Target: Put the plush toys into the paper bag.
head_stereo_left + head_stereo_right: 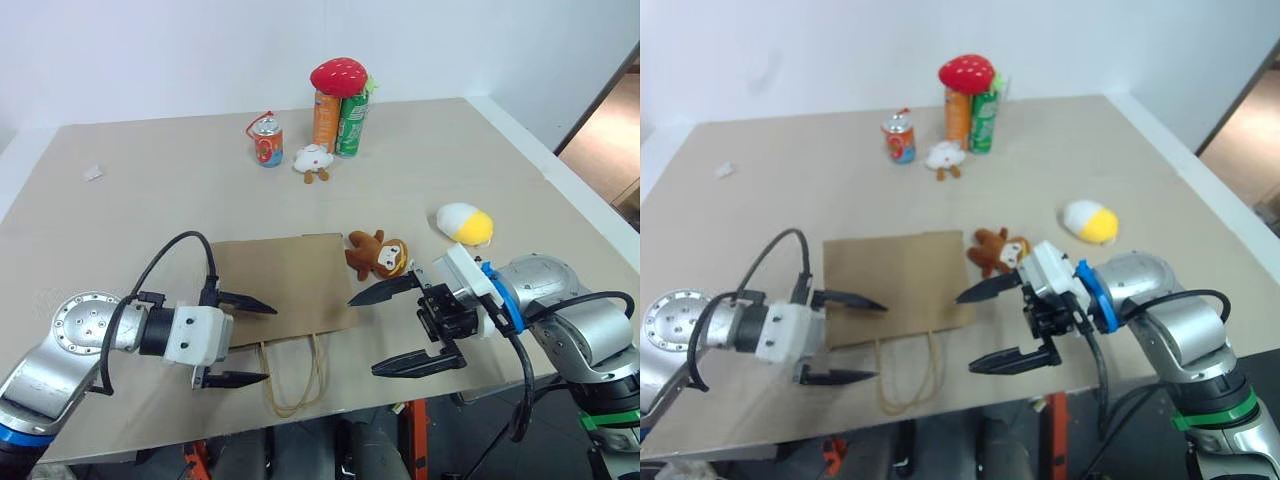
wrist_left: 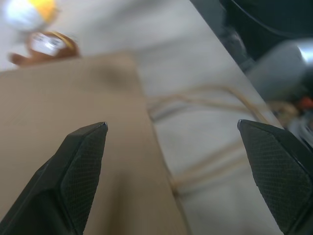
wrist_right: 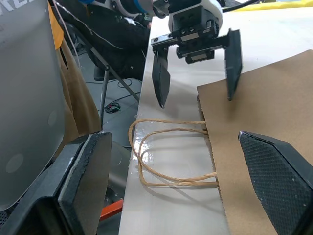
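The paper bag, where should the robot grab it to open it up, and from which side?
Probably at the mouth edge where the cord handles attach. The paper bag lies flat on the table with its mouth toward the robot, handles trailing to the near table edge. The open left gripper and open right gripper flank that end, so coming in from the near side suits.

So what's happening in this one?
Nothing is packed yet. The paper bag lies flat on the table, handles toward the robot. The left claw and right claw hang open on either side of its mouth, holding nothing. The monkey and egg toy lie beside the bag.
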### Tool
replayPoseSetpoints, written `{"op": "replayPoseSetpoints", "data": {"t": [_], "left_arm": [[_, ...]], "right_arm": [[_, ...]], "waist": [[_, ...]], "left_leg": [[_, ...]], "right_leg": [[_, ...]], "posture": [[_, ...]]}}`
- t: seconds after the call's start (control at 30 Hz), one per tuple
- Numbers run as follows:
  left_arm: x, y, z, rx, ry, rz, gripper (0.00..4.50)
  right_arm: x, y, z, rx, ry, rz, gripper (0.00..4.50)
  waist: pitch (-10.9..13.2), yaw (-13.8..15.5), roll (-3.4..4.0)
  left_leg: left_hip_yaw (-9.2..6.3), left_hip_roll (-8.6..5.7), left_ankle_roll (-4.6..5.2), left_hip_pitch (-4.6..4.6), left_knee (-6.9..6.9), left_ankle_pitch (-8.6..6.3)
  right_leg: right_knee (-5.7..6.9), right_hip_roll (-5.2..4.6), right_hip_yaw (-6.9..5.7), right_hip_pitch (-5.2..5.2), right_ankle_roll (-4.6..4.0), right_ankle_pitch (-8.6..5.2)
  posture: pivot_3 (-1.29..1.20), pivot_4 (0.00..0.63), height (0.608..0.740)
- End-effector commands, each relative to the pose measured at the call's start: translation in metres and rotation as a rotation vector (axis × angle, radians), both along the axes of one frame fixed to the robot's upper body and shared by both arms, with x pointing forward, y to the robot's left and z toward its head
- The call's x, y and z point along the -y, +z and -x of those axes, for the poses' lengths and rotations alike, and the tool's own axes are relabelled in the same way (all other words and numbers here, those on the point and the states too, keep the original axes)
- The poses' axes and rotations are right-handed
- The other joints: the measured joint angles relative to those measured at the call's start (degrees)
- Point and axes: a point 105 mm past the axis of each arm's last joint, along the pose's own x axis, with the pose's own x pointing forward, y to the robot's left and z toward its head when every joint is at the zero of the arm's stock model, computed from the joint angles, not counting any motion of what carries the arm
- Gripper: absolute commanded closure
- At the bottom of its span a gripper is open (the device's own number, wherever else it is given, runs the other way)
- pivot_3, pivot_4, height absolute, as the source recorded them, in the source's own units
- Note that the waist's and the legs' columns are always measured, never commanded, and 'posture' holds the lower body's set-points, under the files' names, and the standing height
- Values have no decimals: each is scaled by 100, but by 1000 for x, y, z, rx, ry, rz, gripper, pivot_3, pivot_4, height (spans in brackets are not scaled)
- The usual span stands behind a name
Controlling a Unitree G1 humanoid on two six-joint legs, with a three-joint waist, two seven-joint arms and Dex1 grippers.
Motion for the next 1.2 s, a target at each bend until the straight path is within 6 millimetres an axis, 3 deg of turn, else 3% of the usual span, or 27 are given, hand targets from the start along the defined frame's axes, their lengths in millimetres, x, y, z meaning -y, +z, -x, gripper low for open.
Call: {"op": "replayPoseSetpoints", "data": {"t": [0.03,0.2,0.57,0.6,0.63,0.77,0.83,0.9,0.93,1.03,1.2], "left_arm": [[-5,-1,6,52,-72,-61,96],[11,-13,10,83,-142,-49,96],[32,-29,-7,193,-210,-42,96],[34,-26,-7,201,-216,-26,599],[36,-24,-8,208,-223,-11,607],[41,-11,-11,213,-222,67,2172],[41,3,-19,188,-166,135,2656],[38,14,-29,168,-108,185,3445],[37,23,-37,164,-71,220,4083],[40,48,-53,159,3,330,4357],[48,62,-59,142,47,423,4357]], "right_arm": [[0,2,6,30,-2,4,0],[1,1,7,29,-25,10,0],[1,2,4,48,-66,15,0],[2,2,4,52,-69,19,0],[3,1,3,55,-72,21,0],[2,1,2,59,-81,20,0],[4,0,2,59,-86,25,0],[6,-1,2,59,-93,30,0],[6,-2,1,59,-103,28,0],[6,-2,-5,66,-140,13,0],[3,-3,-26,40,-286,-61,0]], "waist": [[0,0,0],[0,0,0],[-1,4,1],[-1,4,1],[-1,6,1],[-2,4,1],[-2,5,1],[-1,4,0],[-1,4,0],[0,11,-1],[-2,-7,-4]], "left_leg": [[-1,1,-1,0,0,0],[-1,2,-2,0,2,-3],[2,8,0,0,14,-3],[2,7,0,0,14,-3],[2,7,0,0,14,-3],[2,6,2,0,14,-2],[3,6,3,0,15,-2],[-1,8,5,0,19,0],[-2,9,5,0,21,0],[-4,8,6,0,29,1],[-1,7,9,4,40,3]], "right_leg": [[0,0,0,-1,0,0],[0,-2,0,-1,0,0],[6,1,-2,2,-4,4],[7,1,-3,2,-5,5],[7,1,-3,2,-5,5],[8,1,1,4,-3,7],[9,3,0,5,-3,7],[15,8,0,6,-3,8],[16,11,0,7,-3,8],[25,12,0,9,-3,8],[26,12,13,12,6,14]], "posture": [[0,150,740],[0,150,740],[0,150,740],[0,150,740],[0,150,740],[0,150,740],[0,150,740],[0,150,740],[0,150,740],[0,150,740],[0,150,740]]}}
